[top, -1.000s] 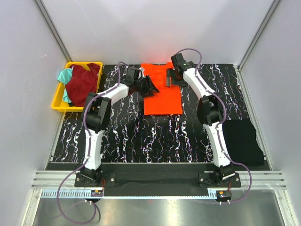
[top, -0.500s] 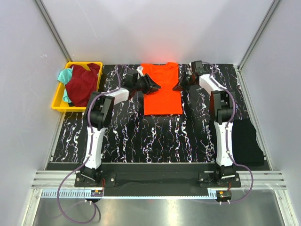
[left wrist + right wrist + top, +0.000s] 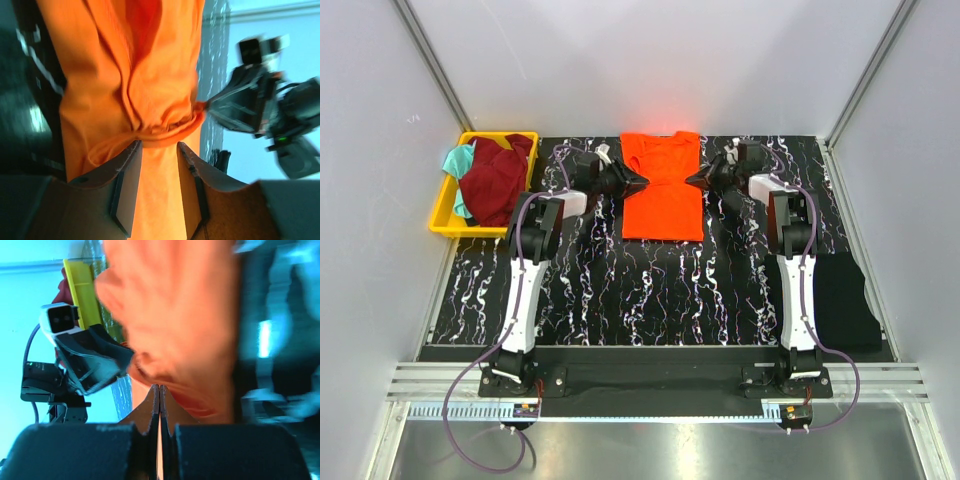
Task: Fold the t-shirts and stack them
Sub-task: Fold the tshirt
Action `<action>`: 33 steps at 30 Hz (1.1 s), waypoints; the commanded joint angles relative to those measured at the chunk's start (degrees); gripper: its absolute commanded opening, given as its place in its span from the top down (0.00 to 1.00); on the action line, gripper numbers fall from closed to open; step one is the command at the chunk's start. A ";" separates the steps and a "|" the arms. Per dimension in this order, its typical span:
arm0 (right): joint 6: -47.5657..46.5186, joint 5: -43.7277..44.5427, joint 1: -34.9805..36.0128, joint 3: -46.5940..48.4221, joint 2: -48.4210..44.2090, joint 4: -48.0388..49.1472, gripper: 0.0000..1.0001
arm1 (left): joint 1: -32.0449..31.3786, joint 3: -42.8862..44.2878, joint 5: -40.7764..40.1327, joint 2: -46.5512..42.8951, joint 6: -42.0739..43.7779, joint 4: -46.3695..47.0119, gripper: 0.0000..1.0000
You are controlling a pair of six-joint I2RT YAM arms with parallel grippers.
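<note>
An orange t-shirt lies flat at the back middle of the black marbled table. My left gripper is at its left edge, jaws partway closed with orange cloth filling the gap and creases running to the fingertips. On the opposite edge, my right gripper is shut, pinching a thin fold of the shirt. In the left wrist view the right gripper nips the bunched side. A folded black t-shirt lies at the table's right side.
A yellow bin at the back left holds a maroon garment and a teal one. White walls with metal frame posts close in the table on three sides. Both arm bases sit at the near edge.
The right arm swung from above the shirt out to its right edge and shut on the cloth. The left jaws narrowed. The shirt's sides still run nearly straight past both grippers.
</note>
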 commanded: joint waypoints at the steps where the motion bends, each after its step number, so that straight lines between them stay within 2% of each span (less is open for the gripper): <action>1: 3.01 -2.73 -1.58 -1.17 3.14 5.70 1.00 | 0.94 4.50 0.16 3.25 -1.29 3.84 0.59; 7: 5.12 -2.04 -3.16 0.58 6.84 7.03 1.00 | 0.95 9.07 1.30 6.41 -3.75 4.37 0.55; 13: 7.05 -1.94 -5.10 8.91 10.79 5.80 1.00 | 1.65 12.31 0.07 5.45 -0.16 -0.81 0.53; 19: 4.87 -2.38 -5.10 13.07 8.79 -0.79 0.99 | 3.32 15.49 0.07 4.49 0.46 -3.62 0.54; 25: -0.67 -2.64 -5.10 11.84 2.20 -10.71 1.00 | 3.41 8.74 -1.51 -6.49 3.28 -5.91 0.53; 33: -4.97 -1.78 -5.36 -0.20 -10.64 -12.56 0.98 | 0.16 -8.31 -0.72 -18.36 4.33 -3.89 0.53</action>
